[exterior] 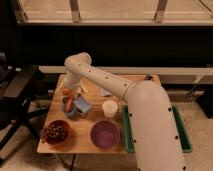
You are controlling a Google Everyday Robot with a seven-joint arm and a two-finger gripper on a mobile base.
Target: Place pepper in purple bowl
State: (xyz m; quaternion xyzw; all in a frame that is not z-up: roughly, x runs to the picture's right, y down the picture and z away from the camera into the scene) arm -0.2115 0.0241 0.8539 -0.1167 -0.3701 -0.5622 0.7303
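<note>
The pepper [70, 104] is a slim orange-red thing lying at the table's left side, beside a blue object. The purple bowl [105, 134] sits empty at the front middle of the table. My gripper [70, 93] hangs down from the bent arm at the table's left, right above the pepper's far end. The wrist leaves most of the pepper in view.
A red-brown bowl with dark grapes [56, 132] stands at the front left. A white cup [110, 107] is behind the purple bowl. A blue object [83, 106] lies next to the pepper. A green tray [127, 131] runs along the right. A dark chair [20, 92] is left of the wooden table [80, 146].
</note>
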